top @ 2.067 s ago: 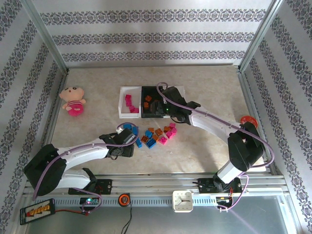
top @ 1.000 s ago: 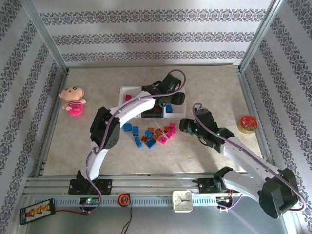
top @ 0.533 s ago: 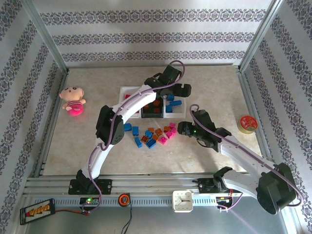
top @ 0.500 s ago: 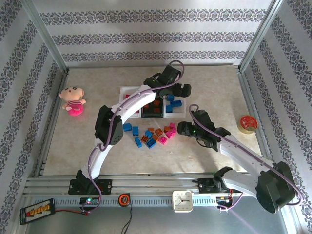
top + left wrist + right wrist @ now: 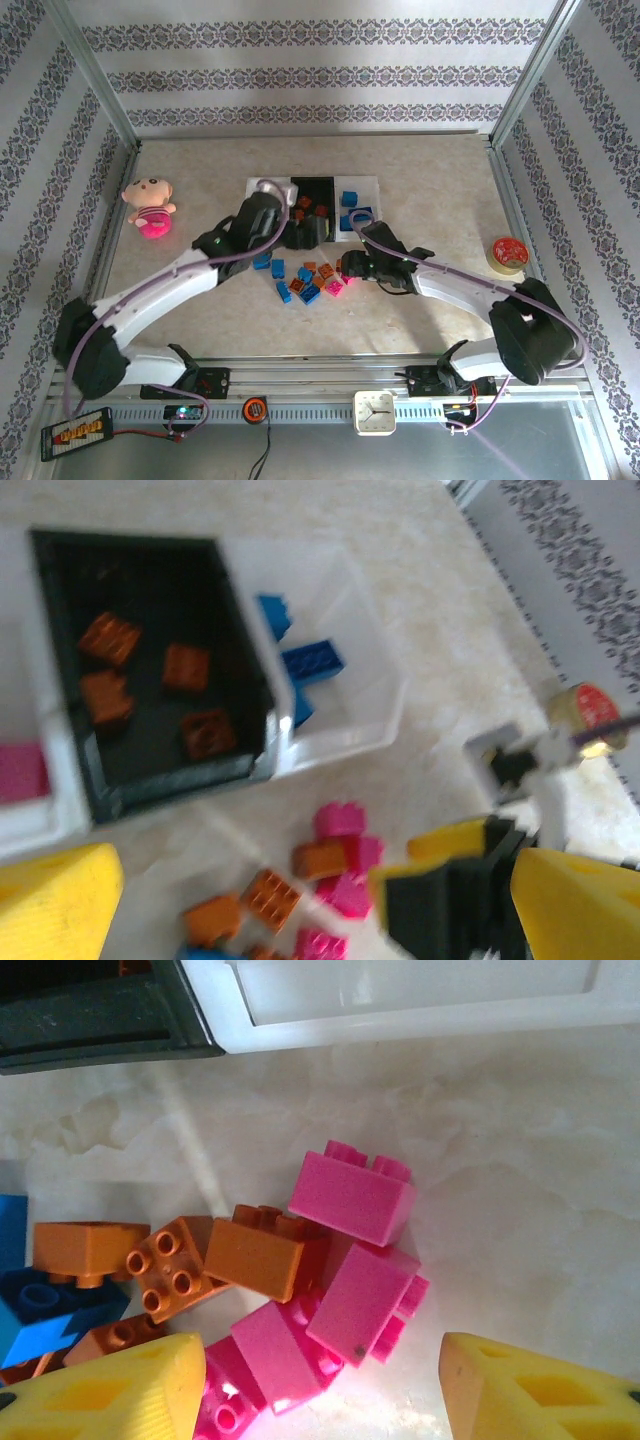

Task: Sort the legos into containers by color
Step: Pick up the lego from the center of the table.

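A marble-patterned table is lying inside a walled work cell. The left arm is reaching from the near left corner, and its left gripper is hanging at the near edge of the black bin, yellow fingers standing wide apart and pinching nothing. The right arm is stretching in from the near right. Its right gripper is hovering low over the loose legos, claw spread to either side of a cluster of magenta-pink bricks without pressing on them. Three bins are sitting in a row beyond the pile. The left white bin is holding a pink piece, the black bin is holding four orange-brown bricks, and the right white bin is holding blue bricks. A pink plush doll is resting far left and a round red tin far right.
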Available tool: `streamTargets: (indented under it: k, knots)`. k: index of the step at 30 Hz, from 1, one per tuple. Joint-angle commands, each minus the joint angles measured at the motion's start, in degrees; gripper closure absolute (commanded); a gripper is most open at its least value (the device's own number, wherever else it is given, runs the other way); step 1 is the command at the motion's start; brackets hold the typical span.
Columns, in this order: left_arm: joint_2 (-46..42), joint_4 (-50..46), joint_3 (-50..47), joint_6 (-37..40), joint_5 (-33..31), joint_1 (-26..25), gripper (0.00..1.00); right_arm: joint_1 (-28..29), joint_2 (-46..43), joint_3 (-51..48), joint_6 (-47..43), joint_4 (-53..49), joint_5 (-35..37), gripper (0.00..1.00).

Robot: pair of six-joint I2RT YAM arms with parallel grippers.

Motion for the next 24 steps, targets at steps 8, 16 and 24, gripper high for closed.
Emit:
streamTargets:
  k: [8, 16, 24]
  knots:
    - [-20.67, -2.3, -18.14, -6.61, -6.4, 0.0, 0.0, -0.51, 4.0, 1.36, 4.58, 2.22, 5.48, 0.46]
    - [-25.16, -2.88, -21.97, -8.13, -7.26, 0.0, 0.0, -1.55, 7.17, 2.28, 6.0, 3.18, 3.56, 0.54]
    - [-25.15, -3.44, -22.48, -7.9, -7.84, 0.0, 0.0, -2.53, 7.59, 0.6, 6.27, 1.3, 3.64, 0.59]
